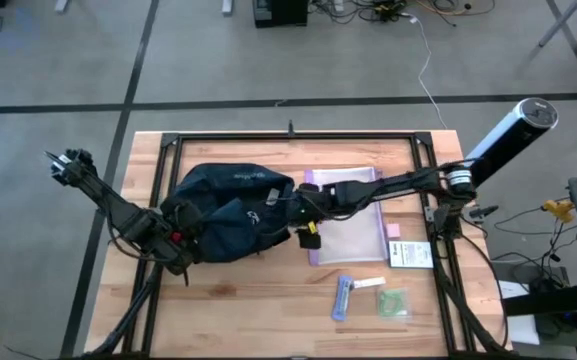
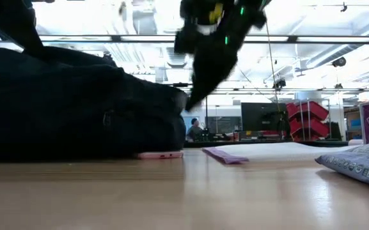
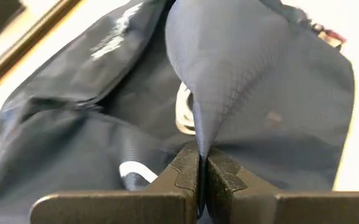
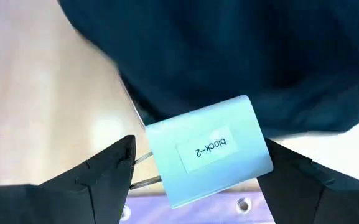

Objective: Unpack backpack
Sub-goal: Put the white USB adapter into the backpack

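The dark navy backpack [image 1: 228, 205] lies on its side at the table's left middle and fills the left of the low view [image 2: 62, 108]. My left gripper [image 1: 190, 228] is at its near left side, shut on a pinch of its fabric [image 3: 201, 171]. My right gripper [image 1: 301, 213] hovers at the backpack's right end, well above the table in the low view [image 2: 194, 96]. It is shut on a pale blue charger block [image 4: 207, 152] with two metal prongs and a label reading "block-2". Behind the block, the right wrist view shows the backpack [image 4: 260, 50]. My left gripper pinches a fold of the backpack's navy fabric [image 3: 198, 134] between its two fingertips. The cloth rises from the fingers in a tented ridge, while the rest of the backpack lies on the table. My right gripper holds the charger block between its two fingers, one finger at the prong end [image 4: 143, 160] and the other on the opposite end [image 4: 265, 155]. The fingers slant down from the table's right side. The block is lifted clear, label facing the camera.
A clear purple-edged pouch [image 1: 348, 215] lies right of the backpack. A white card [image 1: 409, 255], a blue tube [image 1: 342, 297] and a green packet [image 1: 393, 303] lie toward the near right. A pink flat thing [image 2: 160, 154] pokes out from under the backpack.
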`<state>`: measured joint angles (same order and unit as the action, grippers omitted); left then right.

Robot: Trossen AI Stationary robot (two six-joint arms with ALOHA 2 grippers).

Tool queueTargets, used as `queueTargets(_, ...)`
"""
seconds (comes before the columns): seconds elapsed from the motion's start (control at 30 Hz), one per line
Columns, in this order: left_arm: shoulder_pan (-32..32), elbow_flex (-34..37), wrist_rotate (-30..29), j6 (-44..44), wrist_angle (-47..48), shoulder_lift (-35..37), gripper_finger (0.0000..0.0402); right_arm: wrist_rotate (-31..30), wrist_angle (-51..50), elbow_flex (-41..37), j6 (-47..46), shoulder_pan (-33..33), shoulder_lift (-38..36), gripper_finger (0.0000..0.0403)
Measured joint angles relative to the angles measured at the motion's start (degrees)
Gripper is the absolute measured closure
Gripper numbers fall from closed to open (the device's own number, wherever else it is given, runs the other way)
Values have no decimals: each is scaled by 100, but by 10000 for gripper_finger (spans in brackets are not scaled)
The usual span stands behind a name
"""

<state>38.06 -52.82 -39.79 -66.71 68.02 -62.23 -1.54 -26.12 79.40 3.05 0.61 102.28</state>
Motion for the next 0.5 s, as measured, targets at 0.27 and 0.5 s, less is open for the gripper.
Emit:
queueTargets(0.27, -1, 5, 44, 1406, -1803, -348, 402, -130, 1333, 482, 122, 165, -114, 125)
queueTargets(0.5, -2, 5, 85, 1316, -1637, -595, 402, -119, 1523, 573, 14, 179, 488, 106)
